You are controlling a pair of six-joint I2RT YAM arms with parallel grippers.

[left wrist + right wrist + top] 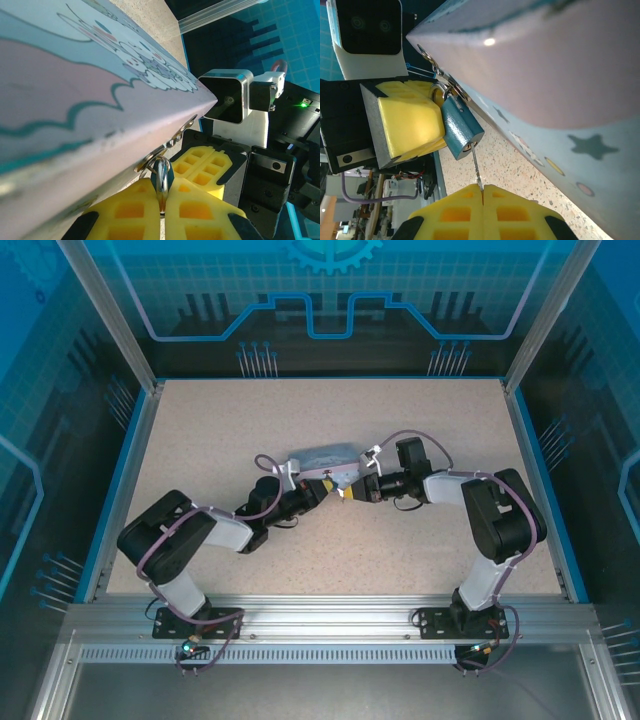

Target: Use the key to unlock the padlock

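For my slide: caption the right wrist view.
Right end effector pinches the key, tip at the padlock hanging from the tin.

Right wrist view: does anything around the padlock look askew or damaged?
Nothing damaged. The padlock hangs tilted from the hasp of the tin, pinched by the left gripper; the key, held by the right gripper, meets its keyhole slightly off-axis.
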